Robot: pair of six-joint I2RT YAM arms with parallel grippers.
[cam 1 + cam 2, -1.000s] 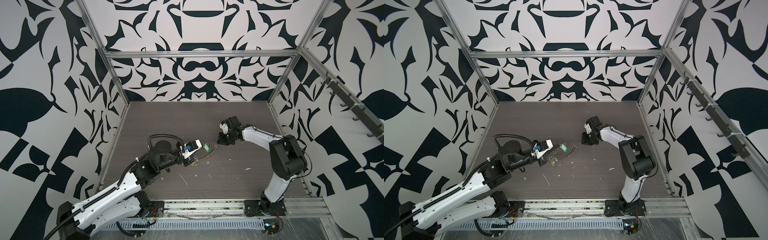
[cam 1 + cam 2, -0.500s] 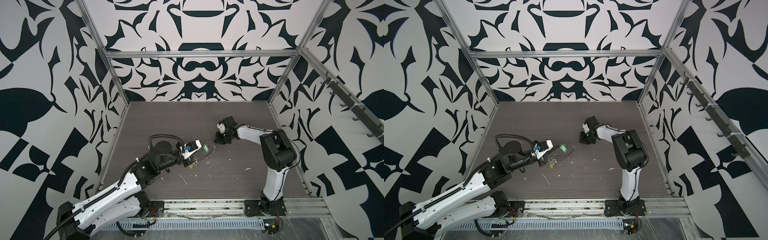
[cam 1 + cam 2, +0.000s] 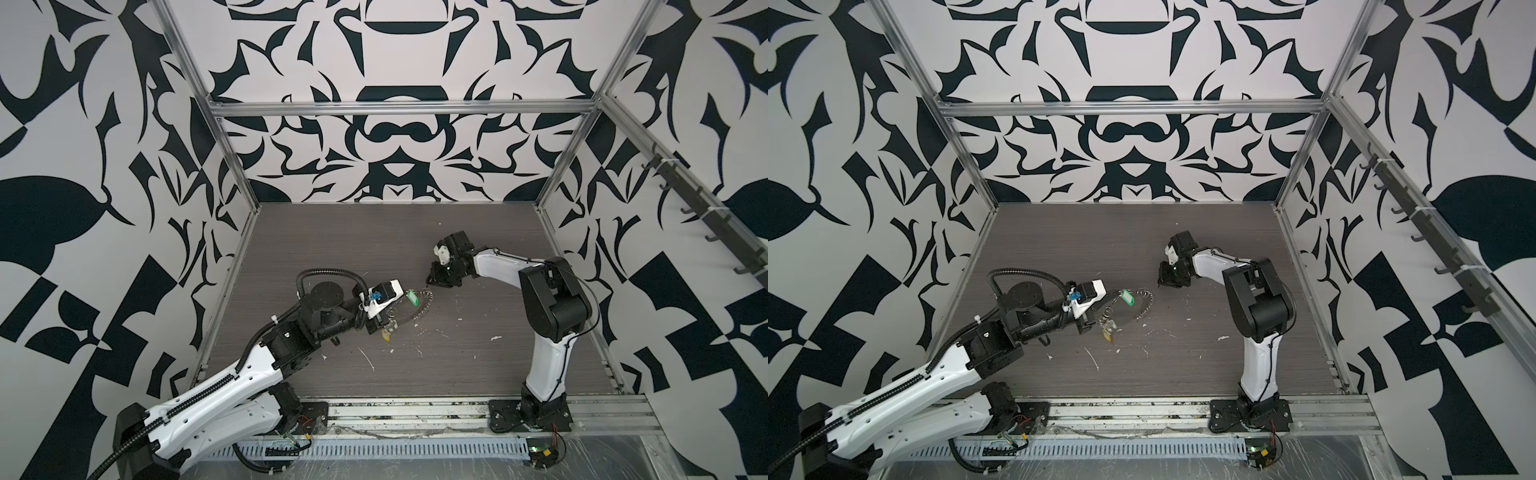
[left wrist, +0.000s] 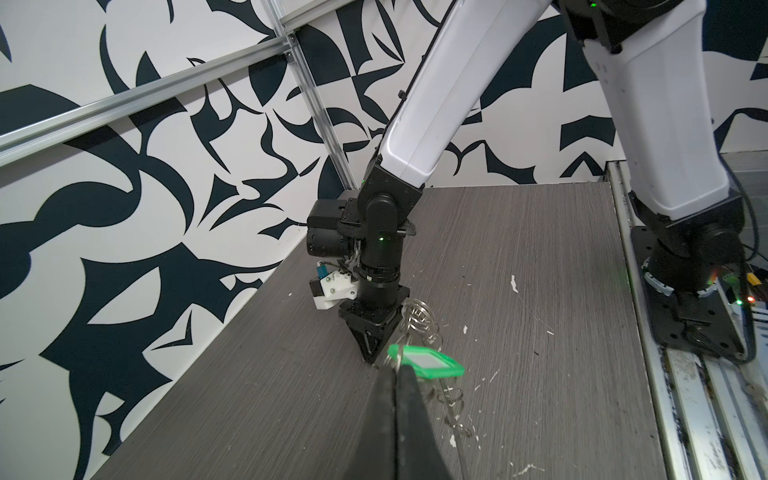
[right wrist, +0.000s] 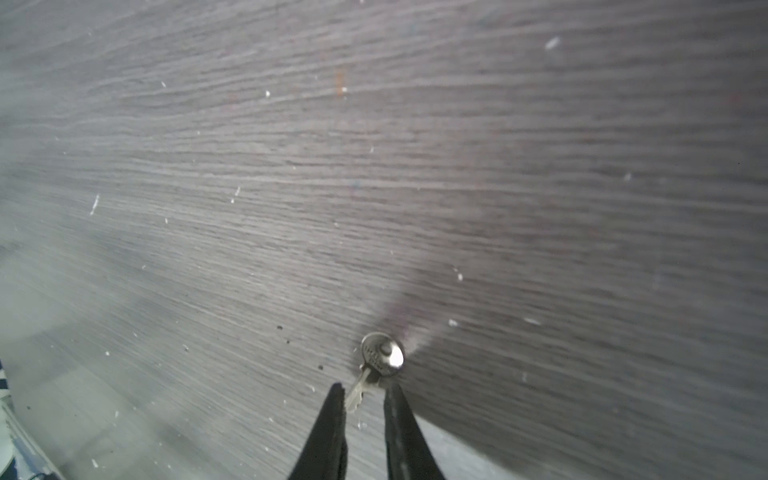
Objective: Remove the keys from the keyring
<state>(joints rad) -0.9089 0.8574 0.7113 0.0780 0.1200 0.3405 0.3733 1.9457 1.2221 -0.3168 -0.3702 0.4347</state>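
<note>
My left gripper (image 4: 397,370) is shut on a wire loop of the keyring (image 4: 419,326), right by a green tag (image 4: 428,361). In both top views the keyring (image 3: 424,309) (image 3: 1144,309) is held tilted on edge above the table. A silvery key with a yellow tag (image 3: 386,336) (image 3: 1109,337) dangles beneath it. My right gripper (image 5: 363,390) points down at the table just right of the ring (image 3: 432,282), and its jaws stand slightly apart. A small silver key (image 5: 380,361) lies flat on the table with its blade between my fingertips (image 5: 334,399), loose.
White scraps (image 3: 365,358) litter the dark wood table (image 3: 478,365) in front of the ring. Patterned walls and aluminium posts (image 3: 232,166) enclose three sides. A metal rail (image 3: 415,409) with both arm bases runs along the front edge.
The right arm swung its elbow upright and brought its gripper down to the table near the ring. Its jaws went from shut to slightly apart, leaving the key lying there. The left arm held still.
</note>
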